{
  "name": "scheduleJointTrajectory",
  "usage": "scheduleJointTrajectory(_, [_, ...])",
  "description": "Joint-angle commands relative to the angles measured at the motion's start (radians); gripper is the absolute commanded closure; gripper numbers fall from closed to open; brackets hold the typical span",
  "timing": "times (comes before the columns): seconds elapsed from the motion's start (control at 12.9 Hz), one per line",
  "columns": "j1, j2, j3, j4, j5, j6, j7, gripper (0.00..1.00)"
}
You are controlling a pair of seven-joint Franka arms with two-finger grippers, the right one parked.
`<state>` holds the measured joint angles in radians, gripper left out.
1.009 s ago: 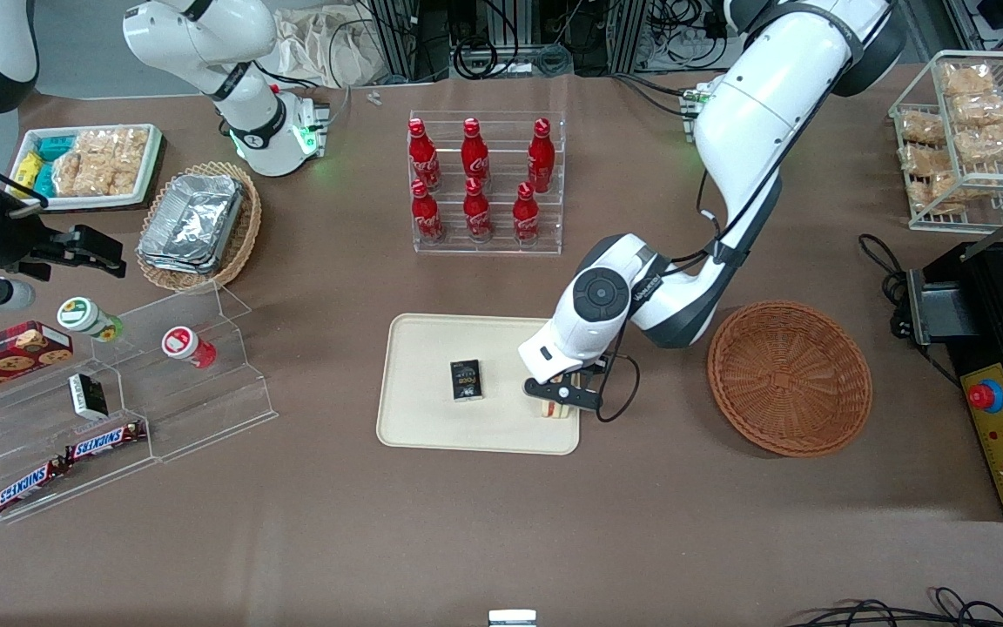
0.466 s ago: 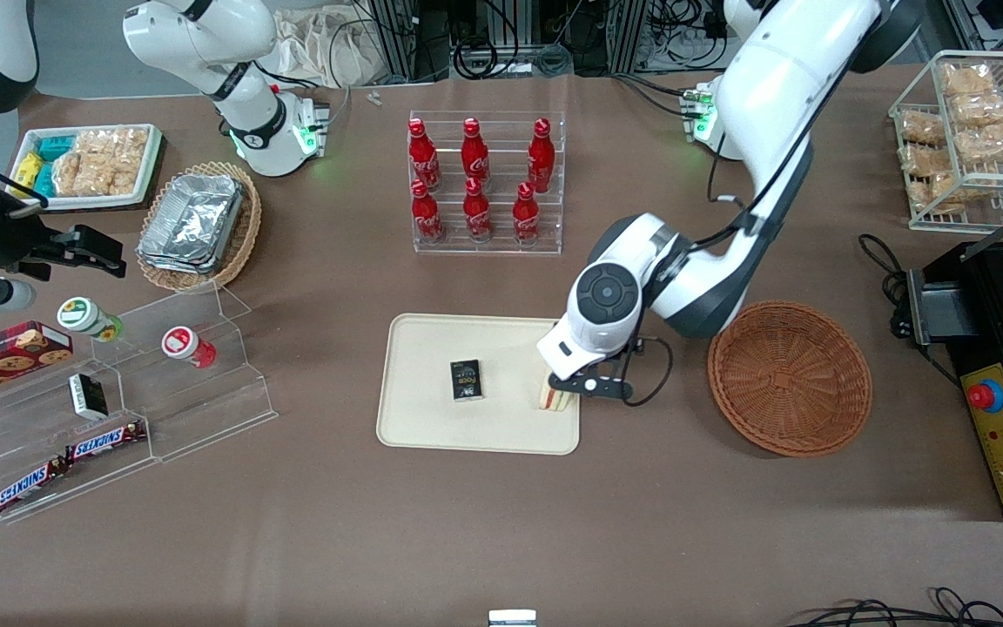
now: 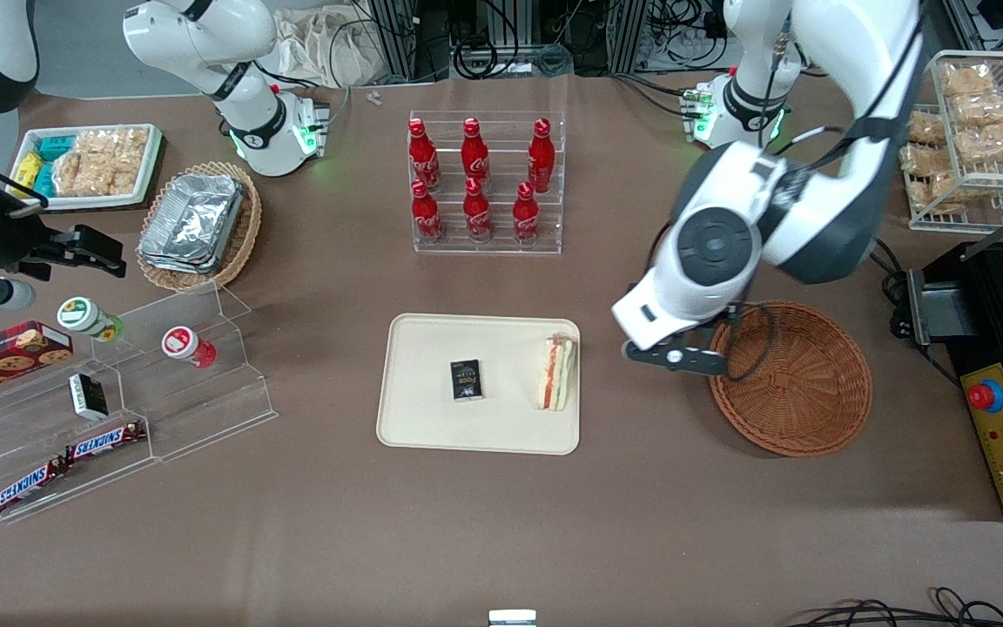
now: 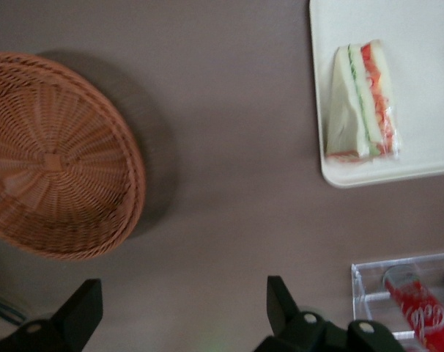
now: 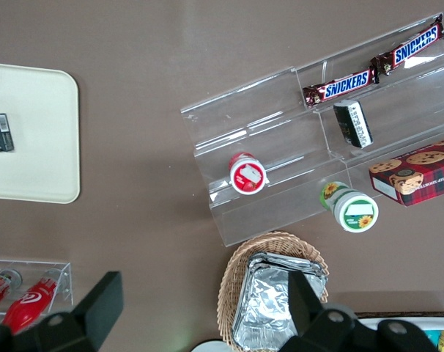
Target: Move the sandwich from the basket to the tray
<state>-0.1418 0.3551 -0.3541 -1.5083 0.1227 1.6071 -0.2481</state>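
Between the tray [image 3: 432, 335] and the basket [image 3: 802, 409], raised over bare table [image 3: 641, 522], is where your jaws hang, spread wide with nothing in them. The gripper [image 3: 674, 357] stood low over the tray's edge a second ago, fingers around the sandwich [image 3: 557, 374]; half a second ago it had begun to lift, and now it has swung clear toward the basket.

The sandwich has been left lying on the tray, toward the parked arm's end from the jaws, hard against the tray rim on the side nearest them. In the left wrist view the wedge [image 4: 363, 103] lies flat in its wrap, its corner close to the tray's [image 4: 427, 22] rounded corner but inside the rim. A small dark box [image 3: 466, 380] lies on the tray a little farther from the jaws, apart from the sandwich.

The basket [image 4: 53, 158] shows empty.

You can take the placing as done, by my reading; only the retreat is left.

The arm is bent high, its wrist joint above the basket's rim, the gripper pointing down at the table.
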Motion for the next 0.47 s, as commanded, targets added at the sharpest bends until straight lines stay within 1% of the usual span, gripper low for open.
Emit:
scheduleJointTrajectory(0.0, [0.112, -0.105, -0.002, -0.03, -0.063, -0.1, 0.154, 0.0])
scheduleJointTrajectory(0.23, [0.195, -0.191, 0.0, -0.033, -0.06, -0.167, 0.165, 0.0])
scheduleJointTrajectory(0.39, [0.254, -0.244, 0.001, -0.033, -0.058, -0.197, 0.211, 0.0])
